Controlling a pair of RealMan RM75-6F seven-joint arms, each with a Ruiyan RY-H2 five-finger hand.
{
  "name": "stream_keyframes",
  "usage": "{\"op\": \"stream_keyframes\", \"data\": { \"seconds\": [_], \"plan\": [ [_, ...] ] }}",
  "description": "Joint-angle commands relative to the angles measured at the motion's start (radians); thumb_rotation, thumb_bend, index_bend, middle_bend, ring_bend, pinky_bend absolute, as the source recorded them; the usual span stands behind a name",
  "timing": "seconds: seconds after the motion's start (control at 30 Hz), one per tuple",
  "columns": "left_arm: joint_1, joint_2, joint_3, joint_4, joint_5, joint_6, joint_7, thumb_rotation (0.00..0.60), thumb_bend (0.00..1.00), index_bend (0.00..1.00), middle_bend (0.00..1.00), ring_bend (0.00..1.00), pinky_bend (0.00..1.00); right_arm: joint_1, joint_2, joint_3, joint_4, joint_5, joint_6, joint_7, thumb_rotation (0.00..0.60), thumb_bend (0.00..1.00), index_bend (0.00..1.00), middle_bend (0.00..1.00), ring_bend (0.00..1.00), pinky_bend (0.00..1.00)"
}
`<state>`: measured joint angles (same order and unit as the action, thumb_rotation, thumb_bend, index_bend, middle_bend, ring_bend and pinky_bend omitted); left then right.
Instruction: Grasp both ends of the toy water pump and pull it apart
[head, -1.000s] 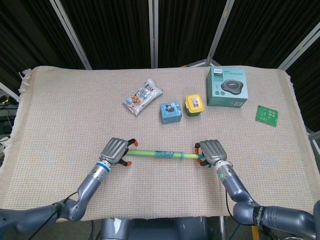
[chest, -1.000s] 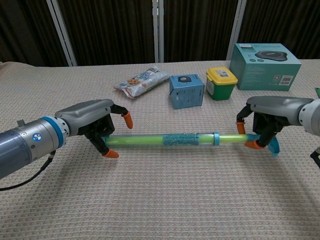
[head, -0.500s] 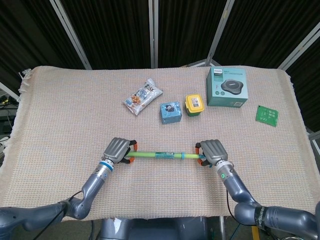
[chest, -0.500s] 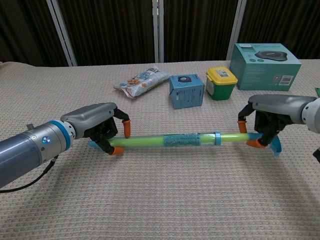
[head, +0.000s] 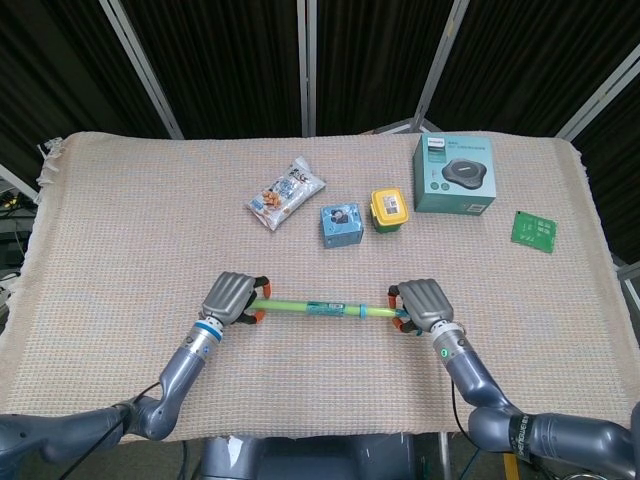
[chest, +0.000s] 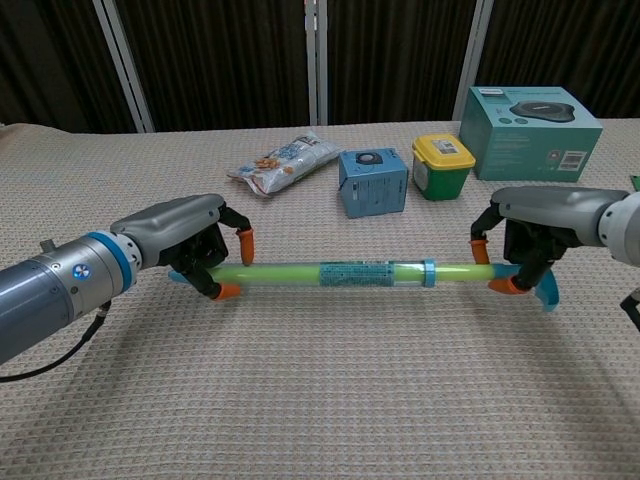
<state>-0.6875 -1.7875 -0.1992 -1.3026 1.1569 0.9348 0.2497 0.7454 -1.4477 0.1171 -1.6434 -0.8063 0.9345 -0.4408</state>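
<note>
The toy water pump (head: 318, 309) (chest: 340, 273) is a long clear green tube with a blue collar near its right end. It is held level just above the woven table cloth. My left hand (head: 230, 298) (chest: 185, 246) grips its left end with orange-tipped fingers curled around the tube. At the other end my right hand (head: 424, 303) (chest: 535, 232) grips the thin green rod and the blue handle beyond the collar. Both ends are partly hidden inside the hands.
Behind the pump stand a small blue box (head: 340, 225), a yellow-lidded green tub (head: 389, 210) and a teal product box (head: 455, 173). A snack bag (head: 287, 193) lies at the back left. A green card (head: 533, 230) lies far right.
The pump has stayed almost in place between both hands. Both my hands hold nearly still.
</note>
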Motion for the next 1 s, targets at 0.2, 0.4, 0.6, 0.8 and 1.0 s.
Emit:
{"op": "stream_keyframes", "data": {
  "seconds": [0.2, 0.4, 0.6, 0.8, 1.0],
  "plan": [
    [0.000, 0.023, -0.012, -0.013, -0.025, 0.027, 0.040, 0.600, 0.31, 0.84, 0.93, 0.86, 1.00, 0.016, -0.003, 0.009, -0.003, 0.011, 0.024, -0.033, 0.600, 0.53, 0.70, 1.00, 1.00, 1.00],
    [0.021, 0.097, -0.014, -0.014, -0.051, 0.032, 0.035, 0.600, 0.31, 0.86, 0.93, 0.86, 1.00, 0.001, 0.050, 0.012, -0.003, 0.018, 0.036, -0.021, 0.600, 0.53, 0.70, 1.00, 1.00, 1.00],
    [0.038, 0.151, 0.000, 0.004, -0.048, 0.026, 0.006, 0.600, 0.31, 0.86, 0.93, 0.86, 1.00, -0.021, 0.114, 0.005, -0.005, -0.001, 0.023, 0.018, 0.600, 0.53, 0.70, 1.00, 1.00, 1.00],
    [0.047, 0.169, 0.009, 0.032, -0.042, 0.022, -0.025, 0.600, 0.31, 0.86, 0.93, 0.86, 1.00, -0.042, 0.157, -0.001, -0.006, -0.025, 0.013, 0.056, 0.600, 0.53, 0.70, 1.00, 1.00, 1.00],
    [0.056, 0.183, 0.017, 0.057, -0.033, 0.023, -0.048, 0.600, 0.31, 0.86, 0.93, 0.86, 1.00, -0.060, 0.192, -0.008, -0.005, -0.054, 0.009, 0.084, 0.600, 0.53, 0.70, 1.00, 1.00, 1.00]
  ]
}}
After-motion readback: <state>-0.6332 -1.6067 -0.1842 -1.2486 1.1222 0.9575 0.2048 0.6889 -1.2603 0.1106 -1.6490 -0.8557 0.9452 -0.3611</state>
